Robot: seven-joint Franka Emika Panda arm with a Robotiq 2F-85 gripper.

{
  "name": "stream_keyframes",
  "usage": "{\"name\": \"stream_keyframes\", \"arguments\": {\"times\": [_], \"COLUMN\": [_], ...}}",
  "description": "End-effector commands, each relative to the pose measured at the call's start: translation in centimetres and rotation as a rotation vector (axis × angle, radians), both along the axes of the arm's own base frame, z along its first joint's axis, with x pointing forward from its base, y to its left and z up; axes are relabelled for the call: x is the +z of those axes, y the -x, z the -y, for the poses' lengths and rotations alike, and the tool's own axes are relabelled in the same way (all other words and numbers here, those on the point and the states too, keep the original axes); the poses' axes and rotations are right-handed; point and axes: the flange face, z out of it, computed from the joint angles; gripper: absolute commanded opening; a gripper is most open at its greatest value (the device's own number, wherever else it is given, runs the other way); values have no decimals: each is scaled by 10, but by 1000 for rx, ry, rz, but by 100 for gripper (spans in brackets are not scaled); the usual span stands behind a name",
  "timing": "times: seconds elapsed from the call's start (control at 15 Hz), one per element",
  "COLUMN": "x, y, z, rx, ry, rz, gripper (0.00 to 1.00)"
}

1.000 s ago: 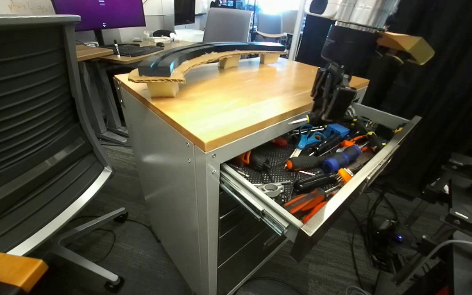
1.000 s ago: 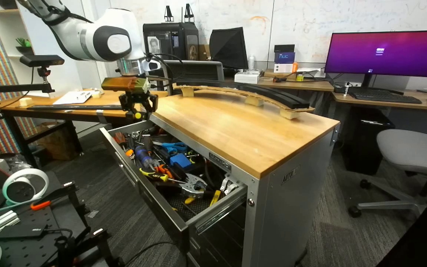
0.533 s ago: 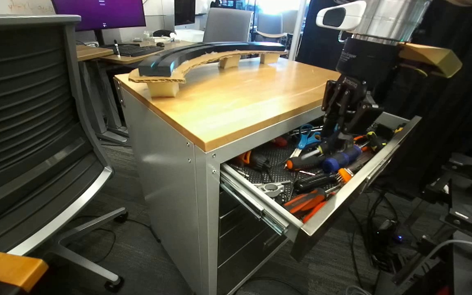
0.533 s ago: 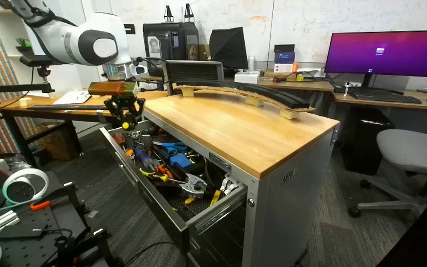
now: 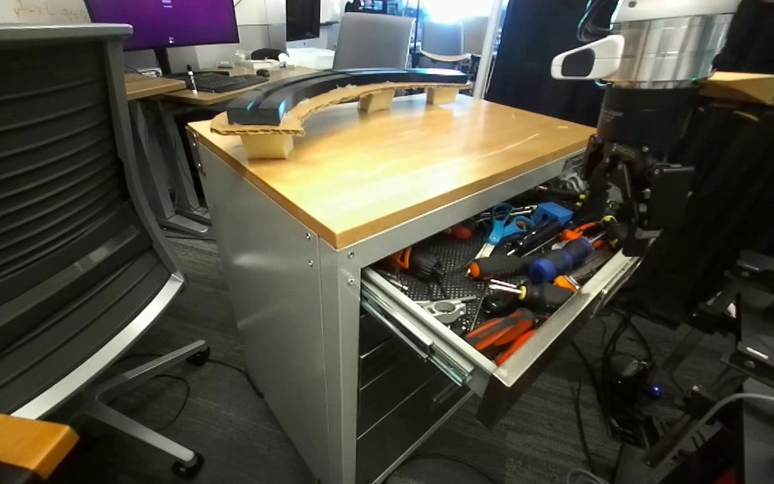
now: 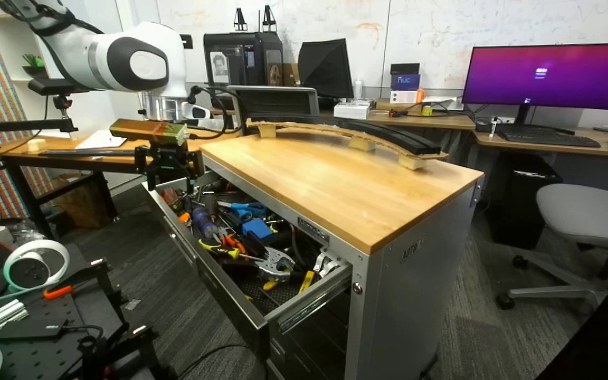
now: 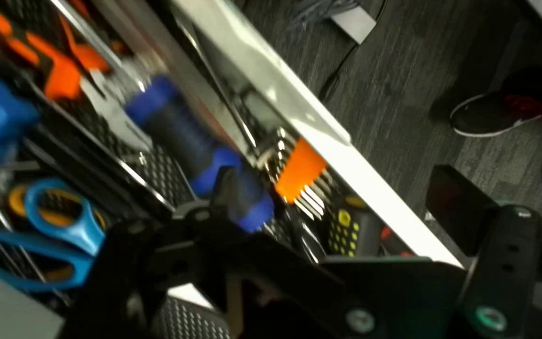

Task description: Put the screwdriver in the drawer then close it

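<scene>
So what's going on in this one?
A robot arm has its gripper open above the front edge of the pulled-out drawer, holding nothing. The small screwdriver lies inside among other tools, so putting it in looks done. The drawer stands open, so closing it appears to be the step left.

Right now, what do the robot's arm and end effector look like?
The arm is white, with a dark oval cover, a silver wrist band and black cables. The end effector is black with two fingers; a golden block sits above.
</scene>
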Motion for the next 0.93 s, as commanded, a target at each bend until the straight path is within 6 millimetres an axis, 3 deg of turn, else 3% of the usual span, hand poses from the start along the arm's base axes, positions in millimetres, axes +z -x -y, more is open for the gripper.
{"name": "stream_keyframes", "arguments": {"times": [0.0, 0.07, 0.2, 0.47, 0.73, 0.87], "x": [2, -5, -23, -51, -46, -43], "y": [25, 27, 32, 28, 9, -2], "z": [51, 62, 73, 70, 56, 49], "rx": [-162, -223, -305, -415, -420, -407], "ry": [90, 101, 109, 82, 4, -18], "rz": [-97, -115, -139, -73, 113, 194], "gripper": [100, 75, 70, 36, 9, 5]}}
